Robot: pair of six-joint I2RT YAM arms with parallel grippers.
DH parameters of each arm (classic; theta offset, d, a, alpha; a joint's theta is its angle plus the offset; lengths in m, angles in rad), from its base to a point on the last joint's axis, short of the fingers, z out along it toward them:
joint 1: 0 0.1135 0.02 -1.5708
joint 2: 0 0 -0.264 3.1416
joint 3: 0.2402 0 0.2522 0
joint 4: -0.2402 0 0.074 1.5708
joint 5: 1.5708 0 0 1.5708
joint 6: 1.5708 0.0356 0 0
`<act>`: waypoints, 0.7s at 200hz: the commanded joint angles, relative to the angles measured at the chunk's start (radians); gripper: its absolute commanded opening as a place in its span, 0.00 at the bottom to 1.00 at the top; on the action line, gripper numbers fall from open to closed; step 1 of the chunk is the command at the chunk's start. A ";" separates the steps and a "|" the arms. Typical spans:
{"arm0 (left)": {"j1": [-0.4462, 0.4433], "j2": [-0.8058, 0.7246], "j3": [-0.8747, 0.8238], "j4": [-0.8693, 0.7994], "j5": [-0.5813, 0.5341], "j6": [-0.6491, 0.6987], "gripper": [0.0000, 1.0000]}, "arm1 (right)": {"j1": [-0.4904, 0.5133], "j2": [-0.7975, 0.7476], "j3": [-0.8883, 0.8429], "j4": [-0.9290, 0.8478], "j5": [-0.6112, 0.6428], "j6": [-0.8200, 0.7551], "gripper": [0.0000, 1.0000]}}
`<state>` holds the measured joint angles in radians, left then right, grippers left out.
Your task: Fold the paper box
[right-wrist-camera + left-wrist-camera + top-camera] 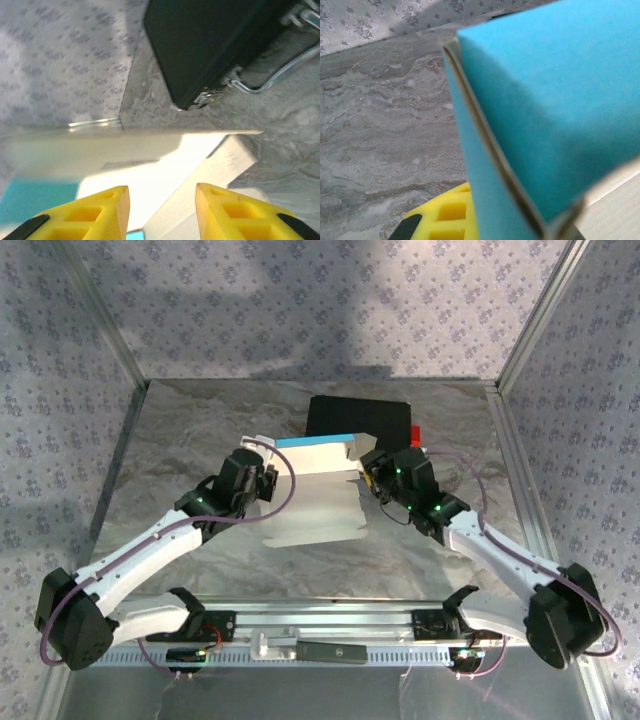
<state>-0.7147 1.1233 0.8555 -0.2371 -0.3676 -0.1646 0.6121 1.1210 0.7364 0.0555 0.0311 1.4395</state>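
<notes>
The paper box point(315, 502) is half formed. It is thin card, white face up, with a bright cyan wall raised along its far edge, and it is up above the marbled table point(190, 440) between both grippers. The left gripper point(268, 480) meets its left side. A creased cyan fold point(545, 100) runs just beside one ribbed yellow finger point(445, 215), and I cannot tell whether it pinches. The right gripper point(161, 195) is partly open and holds nothing, with white card point(150, 150) ahead and a black case point(210, 45) with a metal latch beyond.
</notes>
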 commanded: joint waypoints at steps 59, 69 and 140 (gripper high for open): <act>-0.005 0.040 0.111 -0.079 0.013 0.019 0.00 | 0.141 0.026 0.089 -0.316 0.257 -0.548 0.41; -0.006 0.047 0.125 -0.092 0.020 0.018 0.00 | 0.140 0.043 0.092 -0.315 0.259 -0.578 0.43; -0.006 0.066 0.150 -0.108 0.044 0.017 0.00 | 0.051 0.161 0.136 -0.222 0.153 -0.639 0.48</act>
<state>-0.7158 1.1889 0.9661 -0.3355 -0.3405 -0.1570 0.6903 1.2640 0.8341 -0.2028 0.2146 0.8413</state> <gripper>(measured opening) 0.054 0.473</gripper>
